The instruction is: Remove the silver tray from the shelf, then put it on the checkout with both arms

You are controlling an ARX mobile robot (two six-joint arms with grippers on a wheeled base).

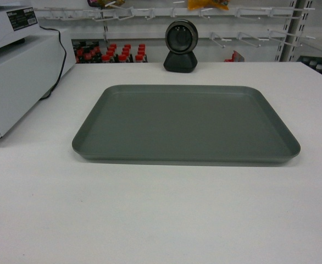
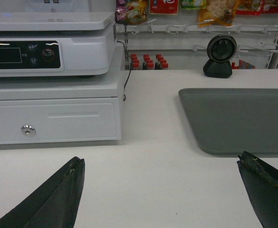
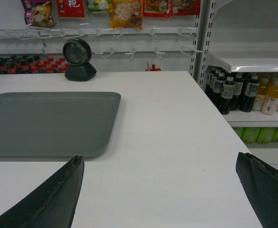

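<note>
White checkout (image 1: 161, 220) fills the head view, and the tray (image 1: 186, 124) is laid flat at its centre, below a black scanner (image 1: 181, 46) at top centre. At upper left a white register (image 1: 18, 71) is seen. The left gripper (image 2: 160, 183) and right gripper (image 3: 160, 183) are spread wide and released, empty, near the tray's edges without touching.

Silver tray (image 3: 49, 123) flat on checkout (image 3: 167, 123)
</note>
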